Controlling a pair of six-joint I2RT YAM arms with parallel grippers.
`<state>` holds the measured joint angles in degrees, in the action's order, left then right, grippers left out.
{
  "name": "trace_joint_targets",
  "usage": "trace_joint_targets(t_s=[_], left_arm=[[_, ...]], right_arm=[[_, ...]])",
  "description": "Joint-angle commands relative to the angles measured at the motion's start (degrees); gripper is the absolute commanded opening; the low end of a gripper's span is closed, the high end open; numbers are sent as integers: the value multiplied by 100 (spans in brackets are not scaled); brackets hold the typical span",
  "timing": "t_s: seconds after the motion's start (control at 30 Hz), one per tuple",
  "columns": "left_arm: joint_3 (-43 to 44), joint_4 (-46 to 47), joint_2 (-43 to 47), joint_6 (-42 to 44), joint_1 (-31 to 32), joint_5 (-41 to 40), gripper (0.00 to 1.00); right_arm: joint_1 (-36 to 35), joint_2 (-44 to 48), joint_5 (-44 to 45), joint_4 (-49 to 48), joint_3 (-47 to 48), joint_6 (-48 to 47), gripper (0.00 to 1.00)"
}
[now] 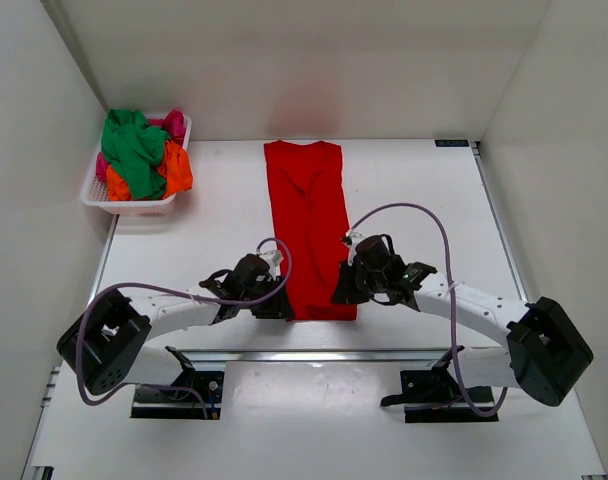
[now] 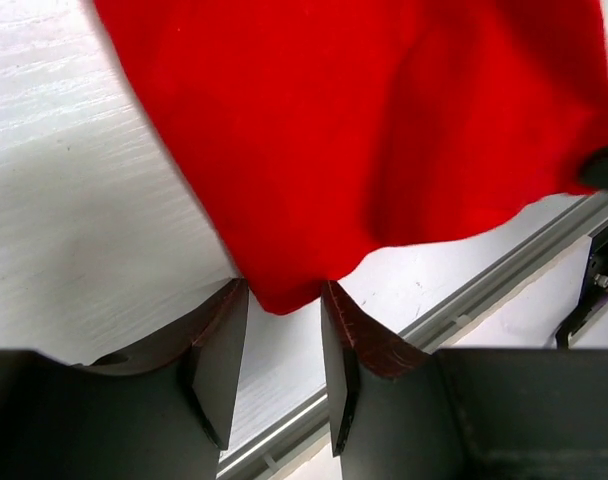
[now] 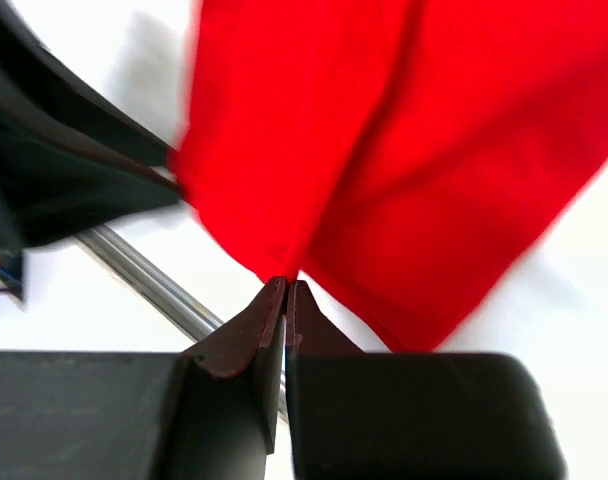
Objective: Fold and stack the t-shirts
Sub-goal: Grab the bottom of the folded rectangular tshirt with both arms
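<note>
Right gripper (image 3: 287,292) pinched tight on red t-shirt (image 3: 404,150) hem near one corner, lower centre; my left gripper (image 2: 284,292) jaws apart, other hem corner sitting between them

Above the pressed-together jaws of the right gripper (image 3: 287,292), the red shirt (image 3: 404,150) is blurry and runs off the top edge, and the bit of hem pinched between them is hidden. Above the left gripper (image 2: 284,330) the shirt is cut off too, and a dark shape (image 2: 606,165) far right of those jaws is too cut off to name. From above, both sets of jaws hide under the arms (image 1: 474,305).
</note>
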<state>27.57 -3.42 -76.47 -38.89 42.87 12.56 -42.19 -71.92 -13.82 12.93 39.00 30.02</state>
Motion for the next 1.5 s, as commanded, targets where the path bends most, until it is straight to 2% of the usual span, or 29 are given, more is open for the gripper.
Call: trace_joint_targets(t_s=[0.0,0.13,0.3,0.37,0.5,0.57,0.67,0.73,0.83,0.97,1.17,1.3,1.33,1.37,1.4,1.43,1.47], left_arm=[[169,61,-62,13,46,-148,46],[222,-70,-114,109,1,-218,42],[249,-97,-149,110,-25,-219,15],[205,-115,-158,119,-16,-271,13],[205,-237,-132,154,-77,-228,1],[231,-299,-70,189,-139,-210,1],[222,-405,88,207,-130,-166,1],[187,-431,254,224,-156,-114,2],[143,-528,325,250,-156,-69,1],[143,-625,439,216,-130,-25,1],[47,-607,510,163,-34,-16,2],[-23,-555,580,93,19,-43,2],[-76,-572,589,58,2,-43,1],[-94,-563,624,49,54,-43,1],[-112,-572,668,31,72,-78,1],[-216,-624,694,14,98,-95,1],[-200,-651,747,48,151,-113,1]], right_arm=[[62,-6,-173,139,-305,-14,0],[115,-182,-217,201,-525,-23,0],[141,-437,-243,114,-640,-102,0],[133,-551,-165,78,-666,-189,0],[107,-797,-94,34,-587,-295,0],[124,-815,-103,96,-517,-365,0],[176,-482,-182,218,-438,-427,11],[159,-9,-86,385,-350,-444,24],[343,475,107,684,-341,-348,33],[572,714,275,869,-533,-322,40],[142,329,388,702,-780,3,41],[-34,-58,398,562,-911,135,41],[-104,-102,389,492,-912,179,34],[-148,-77,433,474,-921,188,15],[-236,-59,451,491,-930,162,6],[-245,-42,451,526,-938,214,1],[-271,28,477,535,-956,197,0]])
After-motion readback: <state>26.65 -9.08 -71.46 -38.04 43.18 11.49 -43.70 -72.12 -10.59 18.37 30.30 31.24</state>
